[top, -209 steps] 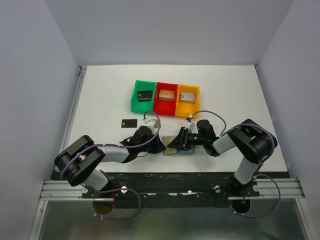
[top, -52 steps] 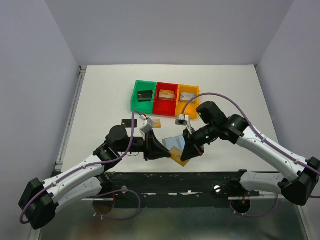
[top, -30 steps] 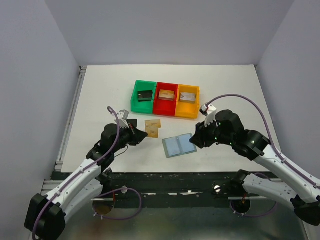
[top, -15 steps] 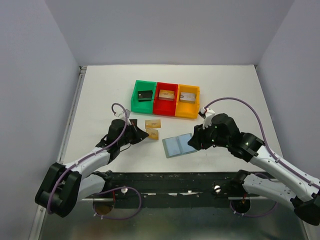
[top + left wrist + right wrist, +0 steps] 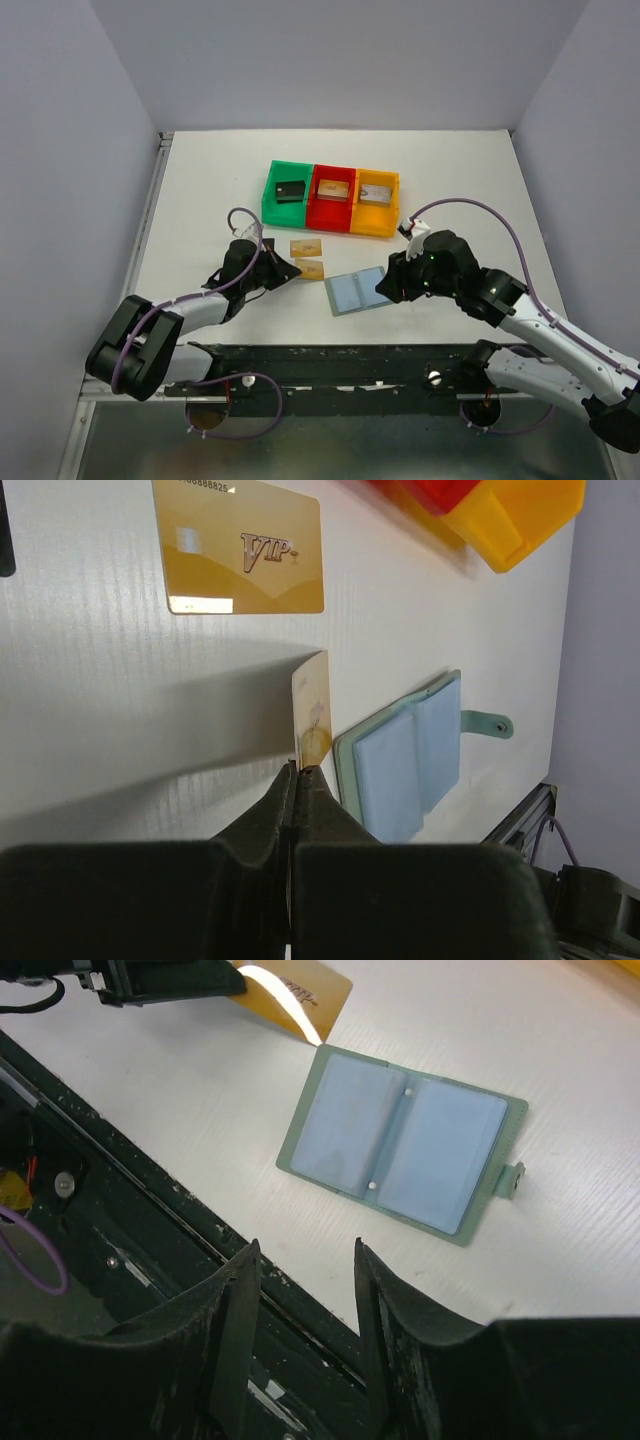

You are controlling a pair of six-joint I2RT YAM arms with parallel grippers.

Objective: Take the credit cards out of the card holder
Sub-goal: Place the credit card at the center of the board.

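We recorded, from the left:

1. The left gripper (image 5: 297, 780), jaws pressed together on the lower edge of a thin golden-tan plastic credit card (image 5: 312, 712), which was held face up in the air just beside the holder.
2. A second golden-tan card marked VIP (image 5: 240, 545), flat on the white table (image 5: 200, 200).
3. The flat folding grey-green card holder (image 5: 400, 1145), lying open with its light blue sleeves up; we saw no card in them.
4. The right gripper (image 5: 305, 1270), jaws apart and empty, above the holder's near edge.

Handling note: we judged the held card should be laid low and flat beside the VIP card before the jaws part, so it cannot fall onto the holder.
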